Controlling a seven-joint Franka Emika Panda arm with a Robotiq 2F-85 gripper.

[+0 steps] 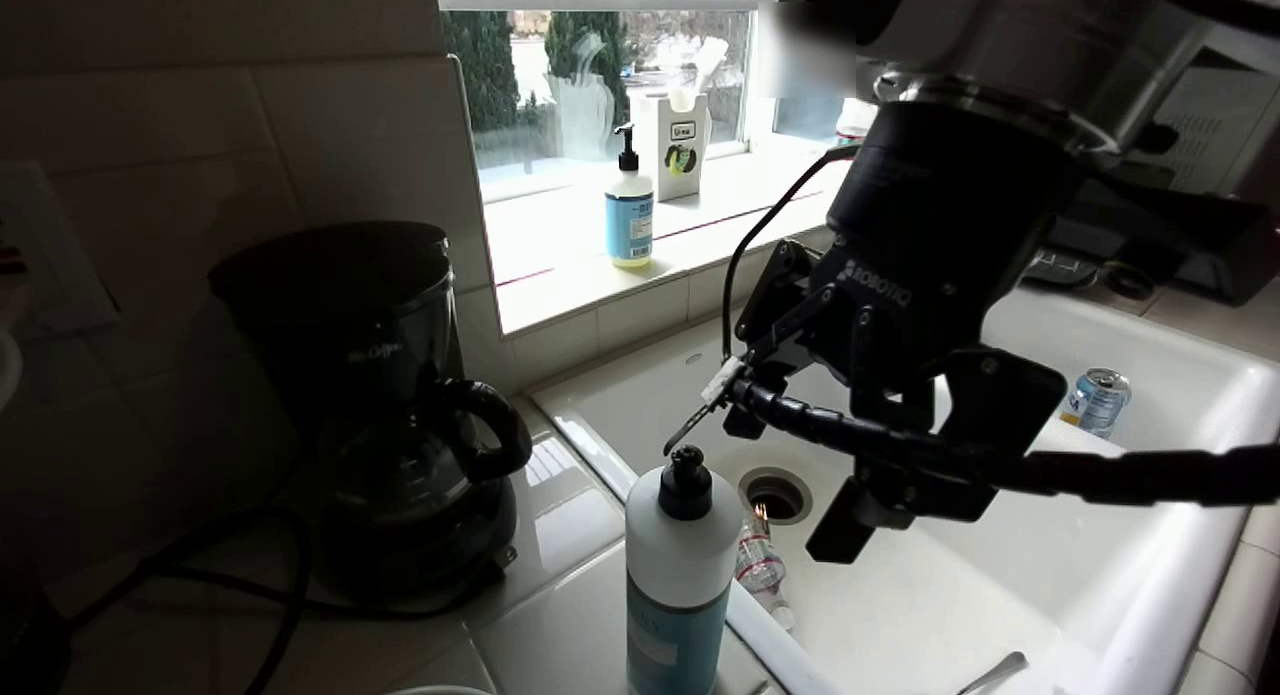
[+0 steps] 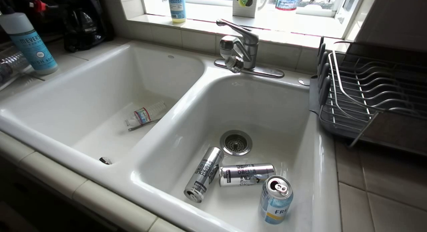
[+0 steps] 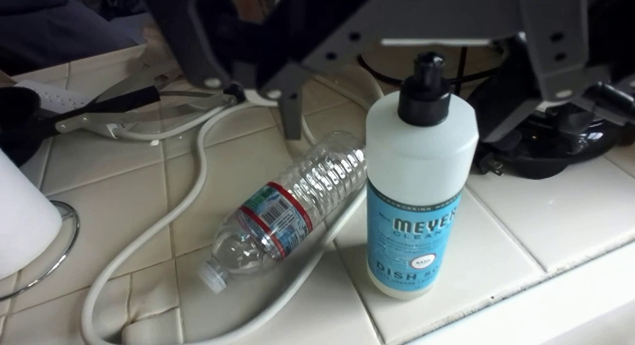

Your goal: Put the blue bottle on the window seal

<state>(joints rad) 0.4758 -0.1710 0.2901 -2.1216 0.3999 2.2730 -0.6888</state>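
Note:
The blue bottle (image 1: 680,585) stands upright on the tiled counter beside the sink. It has a whitish translucent body, a blue label and a black cap. It also shows in an exterior view (image 2: 33,48) and the wrist view (image 3: 416,211). My gripper (image 1: 790,480) is open and empty over the left sink basin, near the bottle and apart from it. In the wrist view, the gripper's (image 3: 389,124) fingers appear on either side of the bottle's upper part. The window seal (image 1: 560,300) is the pale ledge under the bright window, also in an exterior view (image 2: 206,26).
A pump bottle (image 1: 630,220) and a white carton (image 1: 680,150) stand on the ledge. A coffee maker (image 1: 380,405) stands left of the sink (image 2: 186,95). A faucet (image 2: 250,48) rises before the ledge. A clear bottle (image 3: 278,221) and pale cord (image 3: 188,201) lie beside the blue bottle.

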